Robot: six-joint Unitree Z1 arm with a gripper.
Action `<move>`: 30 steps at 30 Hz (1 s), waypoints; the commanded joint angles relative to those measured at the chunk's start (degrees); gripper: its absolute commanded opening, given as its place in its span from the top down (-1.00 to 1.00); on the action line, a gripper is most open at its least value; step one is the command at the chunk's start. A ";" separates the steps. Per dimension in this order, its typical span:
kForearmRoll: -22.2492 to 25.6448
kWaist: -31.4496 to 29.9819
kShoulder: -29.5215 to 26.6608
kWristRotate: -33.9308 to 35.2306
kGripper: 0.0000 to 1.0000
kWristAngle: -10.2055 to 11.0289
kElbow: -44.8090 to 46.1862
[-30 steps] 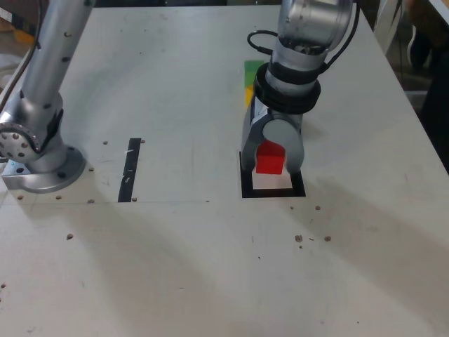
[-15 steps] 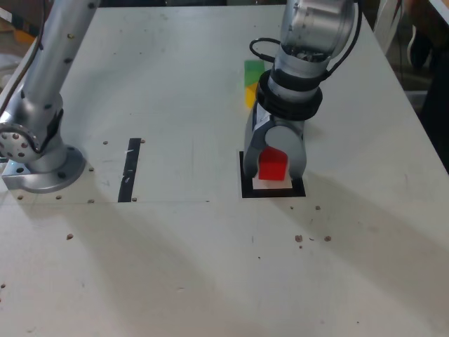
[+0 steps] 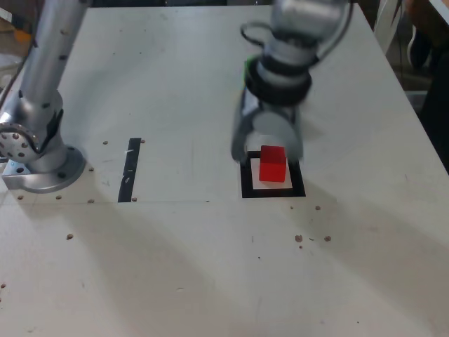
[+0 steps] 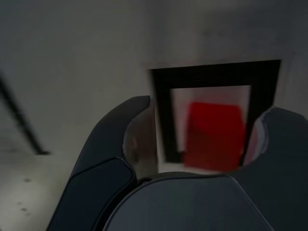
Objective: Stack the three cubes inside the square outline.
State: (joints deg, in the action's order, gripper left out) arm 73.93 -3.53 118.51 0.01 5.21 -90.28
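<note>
While the small solid red cube (image 3: 273,163) sat on the white centre of the square outline of thick black tape (image 3: 246,189), the grey two-fingered gripper (image 3: 267,149) stood just behind it, on the far side, with its jaws spread apart and holding nothing. In the wrist view the red cube (image 4: 214,135) lay between the two dark fingers (image 4: 111,144), nearer to one of them, and I could not tell whether it touched that finger. I judged that the first cube was placed, so the coming move would go away from this cube, toward the far side of the white table (image 3: 175,84), where the other cubes should be.

Only a thin strip of green (image 3: 246,67) showed beside the arm's wrist on the exterior view's left; the green cube was mostly hidden, and the yellow cube was not visible at all. Both pictures were blurred around the gripper. A short black tape strip (image 3: 130,168) lay well apart, toward the exterior view's left, near the arm's metal base (image 3: 43,172).
</note>
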 commanded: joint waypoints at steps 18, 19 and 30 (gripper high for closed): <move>6.13 30.03 2.98 -27.50 -0.92 7.47 -16.04; 6.15 31.00 3.88 -28.45 -0.92 7.57 -16.85; 5.08 34.28 10.22 -32.44 -0.88 8.02 -19.49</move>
State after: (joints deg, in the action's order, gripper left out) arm 79.16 30.72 128.35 -32.20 13.36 -109.47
